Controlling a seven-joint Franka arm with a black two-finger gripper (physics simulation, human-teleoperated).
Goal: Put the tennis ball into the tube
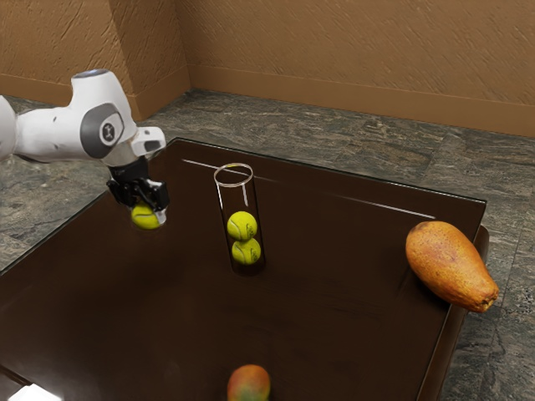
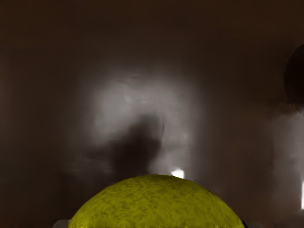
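"Exterior view, starting at its left: what's in the fingers?"

"Tennis ball. Pinched from both sides, hanging over the tabletop. Wrist view agrees, ball close under the hand."

"Next one over?"

"Clear tube, upright, open at the top. Upper ball sits on lower ball inside, free room above them. Held ball is outside, well apart from it."

"So which step?"

"Carry, I'd say. Grasp done, insertion not."

"Next move?"

"Raise it until its underside clears the rim, go across toward the exterior view's right, centre over the mouth, lower straight, then let go. Looks like a snug fit. Off-centre, it could catch the rim and tip the tube."

"Rest of the row, quick."

"Mango at the near side, then papaya by the tabletop's edge. Both off the path to the tube, so neither should block the carry."
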